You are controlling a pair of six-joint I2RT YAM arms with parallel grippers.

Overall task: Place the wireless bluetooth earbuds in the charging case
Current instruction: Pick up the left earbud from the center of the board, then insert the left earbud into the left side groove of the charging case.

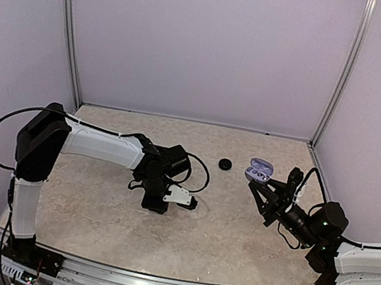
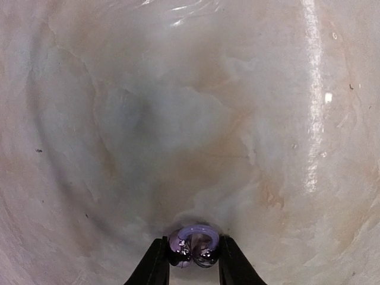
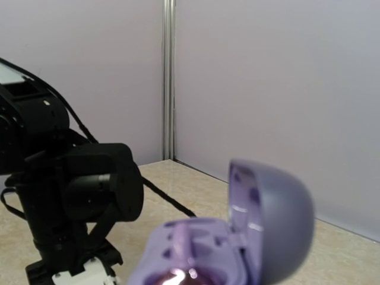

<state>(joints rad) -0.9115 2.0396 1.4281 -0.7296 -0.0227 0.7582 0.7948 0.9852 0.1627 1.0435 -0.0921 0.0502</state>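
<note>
earbud [image 2: 193, 246] purple, pinched between left fingers [image 2: 155, 264] | charging case [image 1: 259, 171] lid open, gripped by right fingers [image 1: 262, 196]

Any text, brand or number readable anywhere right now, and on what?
None can be read. The open purple charging case shows no print, nor does the purple earbud or the black puck. Any marks on the arms are too small to tell.

A black puck [image 1: 225, 164] is sitting on the beige table [image 1: 226, 236], at one o'clock from centre; walls [image 1: 207, 43] are enclosing it.
</note>
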